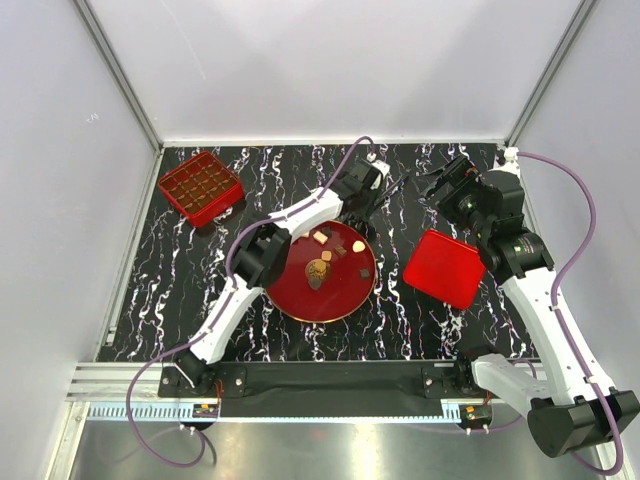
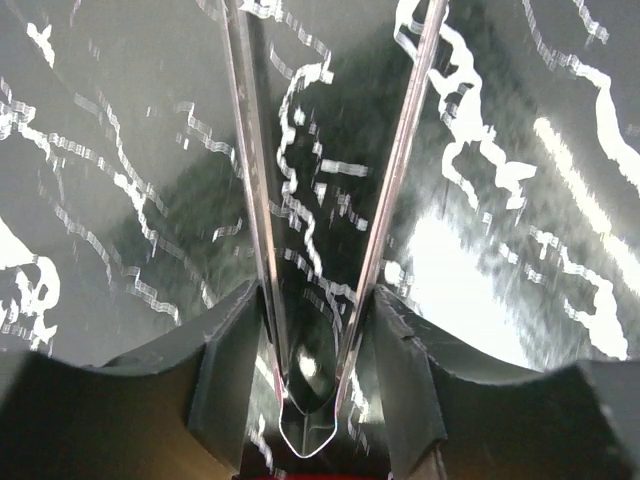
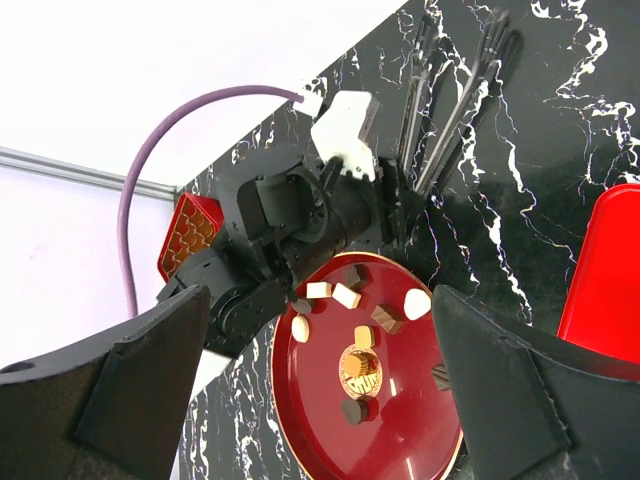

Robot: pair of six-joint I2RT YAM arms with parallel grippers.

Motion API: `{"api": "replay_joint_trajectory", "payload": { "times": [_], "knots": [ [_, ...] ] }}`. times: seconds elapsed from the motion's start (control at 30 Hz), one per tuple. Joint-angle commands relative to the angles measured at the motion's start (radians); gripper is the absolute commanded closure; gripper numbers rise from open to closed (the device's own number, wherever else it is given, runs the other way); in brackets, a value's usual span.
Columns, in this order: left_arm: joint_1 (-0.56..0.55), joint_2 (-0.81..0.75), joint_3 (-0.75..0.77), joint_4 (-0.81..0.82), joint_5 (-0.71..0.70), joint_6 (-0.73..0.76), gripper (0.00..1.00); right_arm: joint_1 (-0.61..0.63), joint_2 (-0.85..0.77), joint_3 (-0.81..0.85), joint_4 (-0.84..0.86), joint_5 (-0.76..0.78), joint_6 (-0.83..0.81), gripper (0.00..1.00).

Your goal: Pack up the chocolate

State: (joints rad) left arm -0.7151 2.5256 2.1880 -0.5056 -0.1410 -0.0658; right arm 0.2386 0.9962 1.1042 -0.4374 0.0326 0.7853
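Your left claw (image 2: pixel 318 300) is clamped on the tongs (image 2: pixel 400 180), their two metal arms running forward from between its fingers over the black marbled table (image 2: pixel 120 150). Just on the near side of it lies the red plate (image 1: pixel 300 305) with the chocolate (image 3: pixel 346 296) scattered on it. Your right claw (image 3: pixel 320 300) stands wide apart, gripping nothing, a flat red lid (image 1: pixel 443 268) just beside it. Well off to the left claw's left, the red gridded box (image 1: pixel 200 187) sits in the corner.

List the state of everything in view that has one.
Red compartmented box: open, lid off.
Flat red lid: lying apart from box.
Small brown, tan and cream chocolate pieces: loose on round red plate.
Left gripper: closed on thin metal tongs.
Tongs: tips apart, empty.
Right gripper: open, empty.
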Motion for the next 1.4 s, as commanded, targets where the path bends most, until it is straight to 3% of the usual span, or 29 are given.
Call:
{"api": "replay_joint_trajectory", "payload": {
  "times": [0.0, 0.23, 0.37, 0.43, 0.6, 0.73, 0.87, 1.07, 1.2, 1.37],
  "knots": [
    [0.006, -0.146, -0.049, 0.073, -0.035, 0.003, 0.51, 0.001, 0.001, 0.002, 0.045, -0.014, -0.004, 0.00],
    [0.023, -0.356, -0.132, 0.114, -0.086, -0.008, 0.51, -0.002, -0.011, -0.004, 0.036, -0.020, -0.009, 0.00],
    [0.039, -0.479, -0.200, 0.038, -0.120, -0.051, 0.52, -0.001, -0.024, -0.015, 0.028, -0.030, -0.014, 0.00],
    [0.046, -0.597, -0.324, -0.008, -0.156, -0.098, 0.58, -0.001, -0.033, -0.021, 0.020, -0.030, -0.020, 0.00],
    [0.062, -0.901, -0.720, -0.039, -0.241, -0.187, 0.60, -0.001, -0.068, -0.055, 0.028, -0.074, -0.006, 0.00],
    [0.065, -1.173, -0.925, -0.099, -0.310, -0.273, 0.61, 0.001, -0.100, -0.064, 0.025, -0.122, 0.006, 0.00],
    [0.068, -1.330, -1.071, -0.167, -0.394, -0.344, 0.62, 0.001, -0.142, -0.082, 0.012, -0.145, 0.012, 0.00],
    [0.100, -1.413, -1.226, -0.280, -0.486, -0.469, 0.63, -0.001, -0.195, -0.106, -0.021, -0.161, 0.012, 0.00],
    [0.127, -1.432, -1.281, -0.292, -0.442, -0.517, 0.62, 0.001, -0.229, -0.112, -0.044, -0.155, -0.003, 0.00],
    [0.154, -1.418, -1.321, -0.369, -0.387, -0.591, 0.54, 0.001, -0.251, -0.116, -0.069, -0.149, -0.023, 0.00]
  ]
}}
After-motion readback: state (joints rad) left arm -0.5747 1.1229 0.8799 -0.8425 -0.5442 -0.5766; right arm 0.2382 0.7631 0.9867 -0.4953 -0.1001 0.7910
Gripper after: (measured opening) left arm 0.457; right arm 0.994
